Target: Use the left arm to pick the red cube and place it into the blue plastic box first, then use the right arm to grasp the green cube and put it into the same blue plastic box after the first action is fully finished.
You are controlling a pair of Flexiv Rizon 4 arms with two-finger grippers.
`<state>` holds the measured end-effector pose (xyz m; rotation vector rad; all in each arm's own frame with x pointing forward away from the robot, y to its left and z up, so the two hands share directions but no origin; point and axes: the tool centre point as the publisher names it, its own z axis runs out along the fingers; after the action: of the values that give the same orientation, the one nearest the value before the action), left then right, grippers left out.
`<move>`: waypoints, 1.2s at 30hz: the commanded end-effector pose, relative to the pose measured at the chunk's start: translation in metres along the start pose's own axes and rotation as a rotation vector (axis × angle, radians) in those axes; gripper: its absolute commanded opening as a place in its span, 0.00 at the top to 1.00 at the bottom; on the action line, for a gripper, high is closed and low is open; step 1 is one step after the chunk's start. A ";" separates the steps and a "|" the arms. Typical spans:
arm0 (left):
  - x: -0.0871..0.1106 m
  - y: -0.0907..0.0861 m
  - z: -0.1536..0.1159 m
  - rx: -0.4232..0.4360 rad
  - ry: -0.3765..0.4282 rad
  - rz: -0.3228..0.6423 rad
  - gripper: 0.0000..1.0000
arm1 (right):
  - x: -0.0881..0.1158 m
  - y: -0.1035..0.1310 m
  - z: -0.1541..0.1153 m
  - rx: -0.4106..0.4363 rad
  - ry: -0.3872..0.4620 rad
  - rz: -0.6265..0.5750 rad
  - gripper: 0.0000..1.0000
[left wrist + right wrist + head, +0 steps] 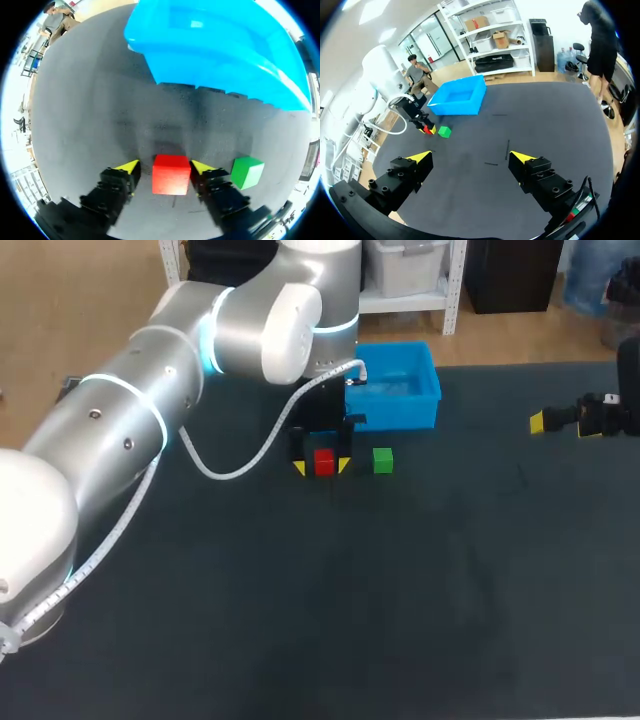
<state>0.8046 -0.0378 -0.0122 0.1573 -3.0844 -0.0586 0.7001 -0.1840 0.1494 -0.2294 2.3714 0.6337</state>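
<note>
The red cube (324, 461) rests on the dark table between the yellow-tipped fingers of my left gripper (322, 468), just in front of the blue plastic box (400, 408). In the left wrist view the red cube (171, 173) sits inside the left gripper (165, 167). One fingertip (200, 166) is against the cube, while a gap shows at the other, so the gripper is open. The green cube (382, 460) stands just right of it, apart from the fingers. My right gripper (545, 423) hangs open at the table's right side, far from both cubes.
The blue box (225, 45) lies straight ahead of the left gripper, and the green cube (246, 172) is beside its inner finger. From the right gripper (470, 159) a wide stretch of bare mat (510, 130) leads to the green cube (444, 132) and the box (457, 102).
</note>
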 end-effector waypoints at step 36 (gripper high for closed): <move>-0.006 0.008 -0.047 -0.002 -0.020 0.050 1.00 | 0.000 0.000 0.000 0.000 0.001 0.000 0.00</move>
<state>0.8106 -0.0301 0.0301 0.0827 -3.1104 -0.0583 0.7001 -0.1840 0.1494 -0.2294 2.3714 0.6337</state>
